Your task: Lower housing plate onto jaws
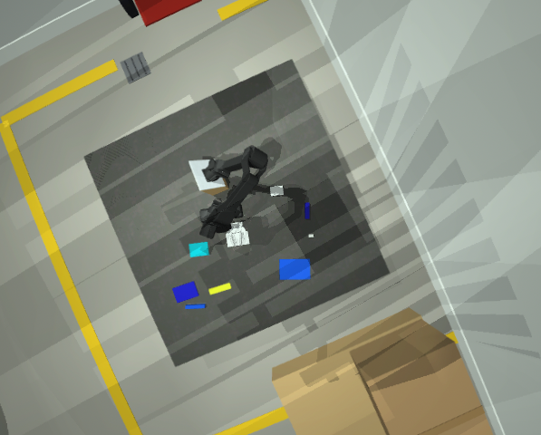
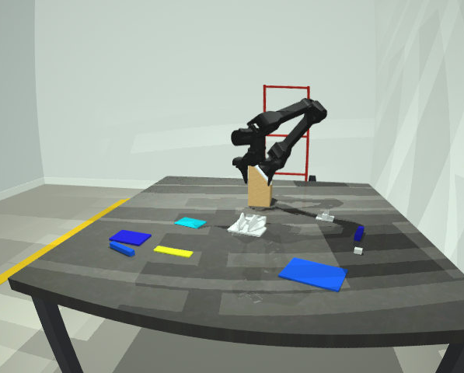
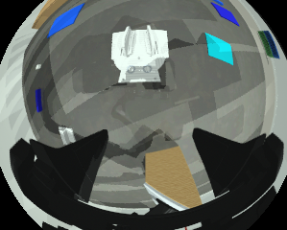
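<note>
One blue slab [image 1: 294, 269] [image 2: 312, 274] [image 3: 66, 19] lies by the table's [image 1: 190, 346] [image 2: 224, 332] [image 3: 133, 103] near edge; inward, midway between side edges, sits the white jaw unit [image 1: 237, 236] [image 2: 248, 226] [image 3: 139, 50], its housing plate indistinct. Beyond, the elbow-bent arm [image 1: 242, 191] [image 2: 287, 112] points its pincer [image 1: 221, 227] [image 2: 257, 181] [image 3: 151, 133] downward, spread and empty.

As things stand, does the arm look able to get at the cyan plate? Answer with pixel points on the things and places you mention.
Probably yes: the jaws [image 2: 257, 183] [image 3: 151, 131] are open and empty, and nothing stands over the cyan plate [image 1: 198, 249] [image 2: 190, 222] [image 3: 220, 49].
</note>
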Controlling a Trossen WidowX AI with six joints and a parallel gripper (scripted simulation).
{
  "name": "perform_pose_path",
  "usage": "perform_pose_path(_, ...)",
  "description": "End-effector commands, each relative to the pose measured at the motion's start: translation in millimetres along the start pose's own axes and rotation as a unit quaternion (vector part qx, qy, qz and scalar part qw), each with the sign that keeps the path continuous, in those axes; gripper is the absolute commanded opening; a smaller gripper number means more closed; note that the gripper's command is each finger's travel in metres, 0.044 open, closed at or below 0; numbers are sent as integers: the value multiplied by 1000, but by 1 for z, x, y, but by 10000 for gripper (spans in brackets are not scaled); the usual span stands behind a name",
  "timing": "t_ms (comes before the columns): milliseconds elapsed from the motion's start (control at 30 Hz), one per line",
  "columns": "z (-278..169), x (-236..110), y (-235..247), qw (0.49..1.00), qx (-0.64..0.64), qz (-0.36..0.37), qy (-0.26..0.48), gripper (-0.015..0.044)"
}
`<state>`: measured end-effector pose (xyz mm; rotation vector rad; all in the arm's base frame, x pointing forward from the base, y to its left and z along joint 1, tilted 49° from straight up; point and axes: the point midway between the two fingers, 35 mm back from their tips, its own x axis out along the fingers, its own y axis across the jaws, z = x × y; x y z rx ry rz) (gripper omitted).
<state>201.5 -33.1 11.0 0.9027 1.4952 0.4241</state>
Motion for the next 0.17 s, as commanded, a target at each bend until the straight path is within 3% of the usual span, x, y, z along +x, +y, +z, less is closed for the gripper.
perform_pose_path(0,-1,0,0,1000,-2,-2,3,440)
perform_pose_path(133,-1,0,0,1000,-2,-2,3,440)
